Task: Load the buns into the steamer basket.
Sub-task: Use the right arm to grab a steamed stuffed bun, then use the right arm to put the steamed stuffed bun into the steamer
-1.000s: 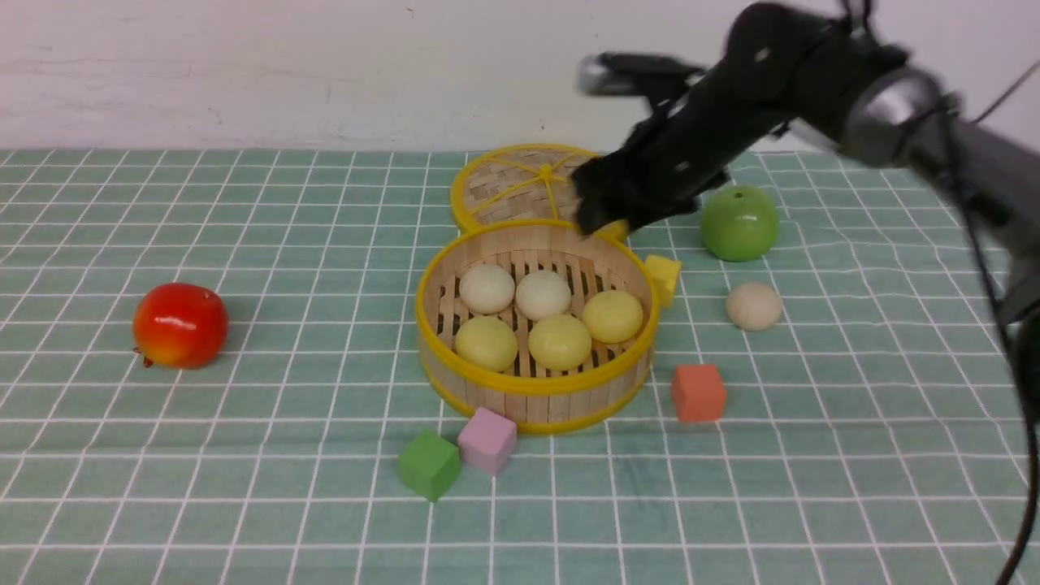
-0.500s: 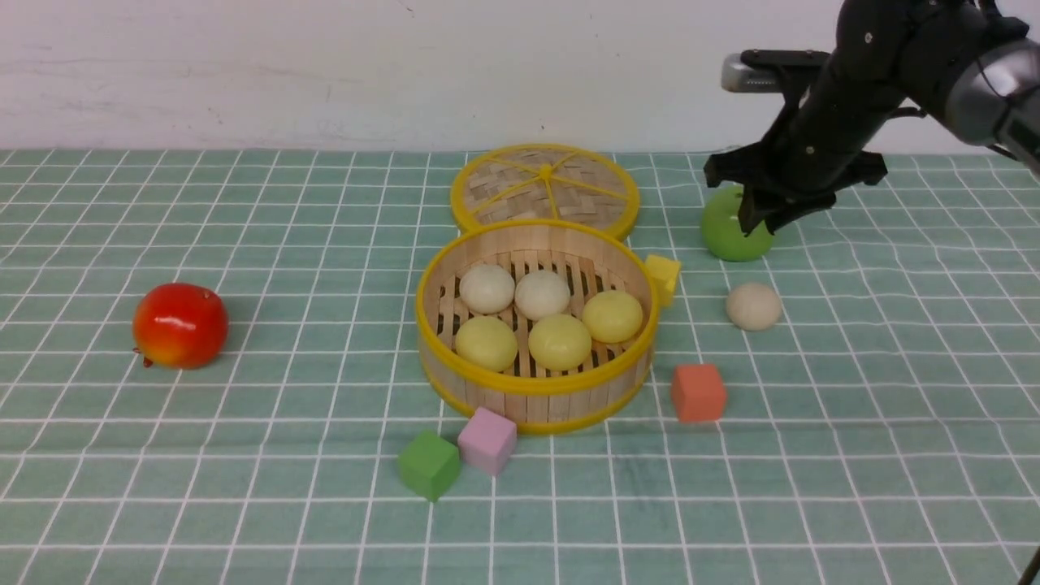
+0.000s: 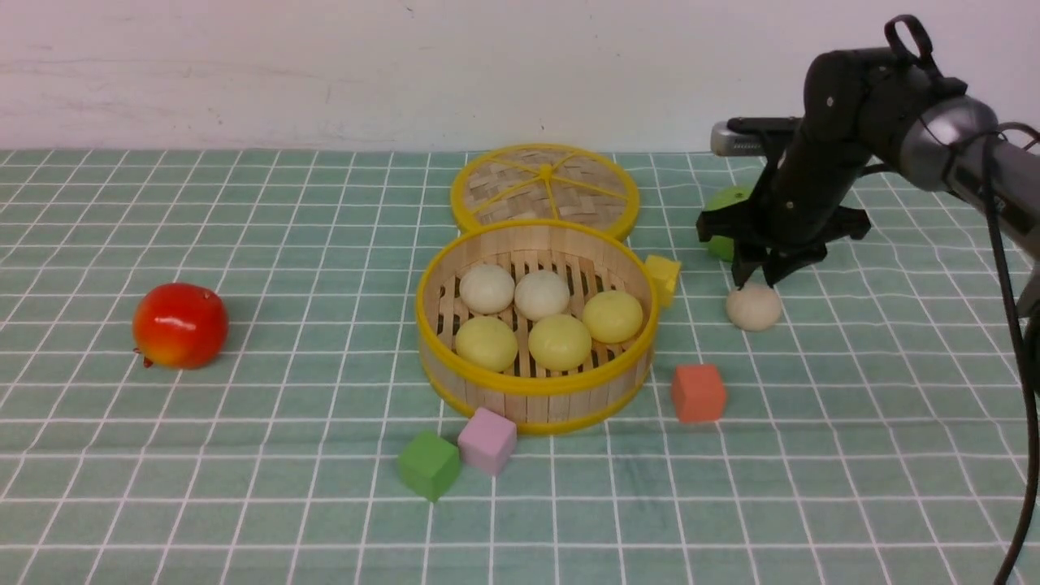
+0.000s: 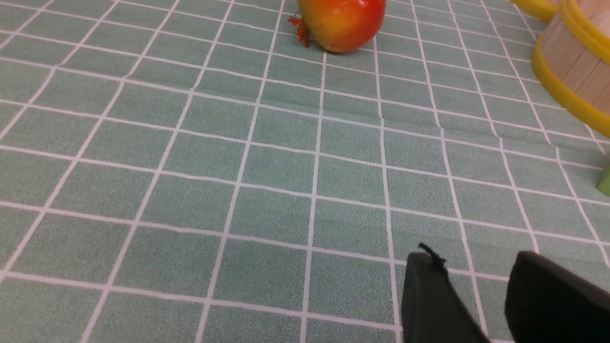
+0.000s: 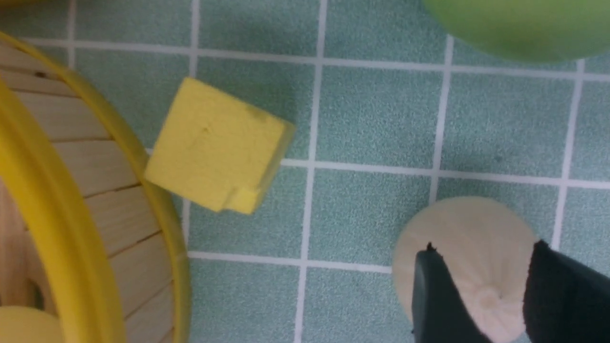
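A: Front view, five buns (image 3: 559, 341) in steamer basket (image 3: 534, 382)?
B: Yes; right of basket, right gripper (image 3: 756, 279) dropped from lid onto last bun (image 3: 754, 307), jaws narrow, not gripping. Left gripper (image 4: 476, 305) parted, empty

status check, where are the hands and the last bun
Right hand open, just above last bun. Left hand open, idle over cloth. Five buns in basket. Green apple close behind.
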Controlling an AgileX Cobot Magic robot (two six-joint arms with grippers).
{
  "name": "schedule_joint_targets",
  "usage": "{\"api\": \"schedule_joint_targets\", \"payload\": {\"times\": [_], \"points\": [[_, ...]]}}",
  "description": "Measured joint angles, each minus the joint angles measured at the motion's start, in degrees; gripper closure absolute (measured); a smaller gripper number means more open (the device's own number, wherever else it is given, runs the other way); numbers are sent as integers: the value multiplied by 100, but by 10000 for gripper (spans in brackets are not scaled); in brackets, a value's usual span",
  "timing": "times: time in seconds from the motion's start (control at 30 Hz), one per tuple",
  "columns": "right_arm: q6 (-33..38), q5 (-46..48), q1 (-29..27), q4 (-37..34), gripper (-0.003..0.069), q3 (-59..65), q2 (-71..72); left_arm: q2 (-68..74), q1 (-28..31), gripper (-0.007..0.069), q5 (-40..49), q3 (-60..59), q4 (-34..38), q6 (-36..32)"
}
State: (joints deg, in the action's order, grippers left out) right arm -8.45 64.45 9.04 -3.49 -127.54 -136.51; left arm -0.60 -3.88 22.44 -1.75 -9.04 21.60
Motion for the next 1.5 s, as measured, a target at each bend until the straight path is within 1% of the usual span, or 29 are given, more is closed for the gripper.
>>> {"api": "schedule_joint_targets", "payload": {"times": [0.17, 0.37, 0.8, 0.87, 0.9, 0.97, 1.0, 1.03, 1.07, 1.1, 1.17, 1.27, 1.37, 1.5], "points": [[-4, -20, -29, 65, 419, 0, -12, 0, 0, 386, 0, 0, 0, 0], [-4, -33, -29, 125, 419, 0, -13, 0, 0, 386, 0, 0, 0, 0], [-4, -62, -29, -1, 421, -5, -211, 0, 0, 386, 0, 0, 0, 0], [-4, -62, -29, -15, 444, -10, -211, 0, 0, 386, 0, 0, 0, 0], [-4, -62, -29, -40, 468, -10, -211, 0, 0, 386, 0, 0, 0, 0], [-4, -62, -29, -68, 531, -10, -211, 0, 0, 386, 0, 0, 0, 0], [-4, -62, -29, -73, 547, -10, -211, 0, 0, 386, 0, 0, 0, 0], [-4, -62, -29, -87, 608, -10, -211, 0, 0, 386, 0, 0, 0, 0], [-4, -62, -29, -87, 638, -10, -211, 0, 0, 386, 0, 0, 0, 0], [-4, -62, -29, -87, 653, -10, -211, 0, 0, 386, 0, 0, 0, 0], [-4, -56, -29, -100, 657, -10, -211, 0, 0, 386, 0, 0, 0, 0], [-4, -56, -35, -313, 657, -10, -76, 0, 0, 386, 0, 0, 0, 0], [63, -235, -23, -708, 657, -10, 194, 0, 0, 386, 0, 0, 0, 0], [515, -742, 159, -1414, 657, -10, 504, 0, 0, 386, 0, 0, 0, 0]]}}
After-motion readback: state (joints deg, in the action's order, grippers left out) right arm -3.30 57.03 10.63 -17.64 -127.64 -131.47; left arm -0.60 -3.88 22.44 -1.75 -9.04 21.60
